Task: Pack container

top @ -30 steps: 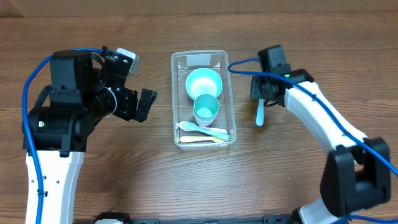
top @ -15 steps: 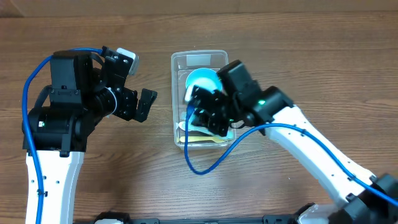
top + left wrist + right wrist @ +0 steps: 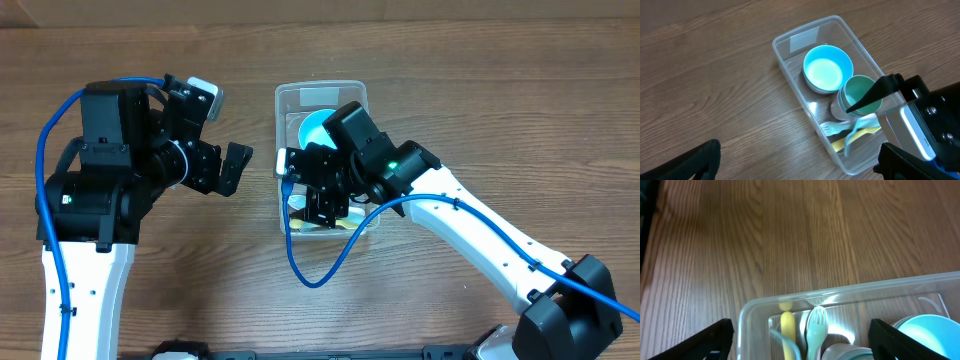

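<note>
The clear container (image 3: 322, 94) stands mid-table, label end away from me. In the left wrist view the container (image 3: 790, 70) holds a blue bowl (image 3: 827, 67), a teal cup (image 3: 860, 95), a pale fork (image 3: 836, 128), a yellow utensil (image 3: 840, 145) and a light-blue spoon (image 3: 856, 135) lying loose across them. My right gripper (image 3: 306, 190) hovers low over the container's near end, jaws open and empty. Its camera shows the fork (image 3: 816, 324) and yellow utensil (image 3: 787, 325) below the right gripper (image 3: 802, 347). My left gripper (image 3: 220, 132) is open, left of the container.
Bare wooden table (image 3: 450, 90) surrounds the container. The right arm's blue cable (image 3: 320, 270) loops over the table in front of the container. The left arm's black body (image 3: 110, 170) stands at the left side.
The right arm swung from the table at the right to over the container with the light-blue spoon. Its jaws then opened and the spoon now lies in the container. The left arm stayed still.
</note>
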Robot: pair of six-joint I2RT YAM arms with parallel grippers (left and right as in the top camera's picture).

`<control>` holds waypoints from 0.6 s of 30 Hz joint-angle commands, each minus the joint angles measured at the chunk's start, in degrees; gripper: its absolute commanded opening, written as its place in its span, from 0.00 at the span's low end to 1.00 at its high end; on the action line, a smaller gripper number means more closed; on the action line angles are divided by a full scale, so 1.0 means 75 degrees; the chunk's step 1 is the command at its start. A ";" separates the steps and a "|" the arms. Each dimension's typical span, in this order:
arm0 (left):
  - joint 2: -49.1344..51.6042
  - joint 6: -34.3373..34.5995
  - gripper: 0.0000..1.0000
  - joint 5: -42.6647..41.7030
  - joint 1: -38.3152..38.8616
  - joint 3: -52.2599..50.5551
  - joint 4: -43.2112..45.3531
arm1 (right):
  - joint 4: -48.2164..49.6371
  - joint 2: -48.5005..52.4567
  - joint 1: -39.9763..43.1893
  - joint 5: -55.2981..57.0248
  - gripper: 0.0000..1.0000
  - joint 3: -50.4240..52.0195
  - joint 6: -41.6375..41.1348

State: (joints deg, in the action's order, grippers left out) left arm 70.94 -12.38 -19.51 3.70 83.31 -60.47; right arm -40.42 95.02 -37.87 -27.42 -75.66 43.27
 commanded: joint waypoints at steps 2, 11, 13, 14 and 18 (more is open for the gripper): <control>-0.0009 -0.0119 1.00 -0.0055 -0.0041 0.0163 0.0000 | 0.0189 -0.0493 0.0038 0.0198 0.85 -0.0181 -0.1498; -0.0009 -0.0119 1.00 -0.0055 -0.0041 0.0163 0.0000 | -0.1845 -0.3287 0.2515 0.1649 1.00 -0.0181 -0.6461; -0.0009 -0.0122 1.00 -0.0055 -0.0041 0.0163 0.0000 | -0.1920 -0.3398 0.2786 0.1652 1.00 -0.0181 -0.6575; -0.0009 -0.0119 1.00 -0.0055 -0.0041 0.0163 0.0000 | -0.1920 -0.3383 0.2824 0.1655 1.00 -0.0178 -0.6572; -0.0009 -0.0119 1.00 -0.0055 -0.0041 0.0163 0.0000 | -0.2063 -0.3308 0.2824 0.1961 1.00 -0.0178 -0.6359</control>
State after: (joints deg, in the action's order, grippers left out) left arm 70.94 -12.38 -19.51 3.70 83.31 -60.47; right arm -55.07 70.04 -16.95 -15.44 -76.07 -4.97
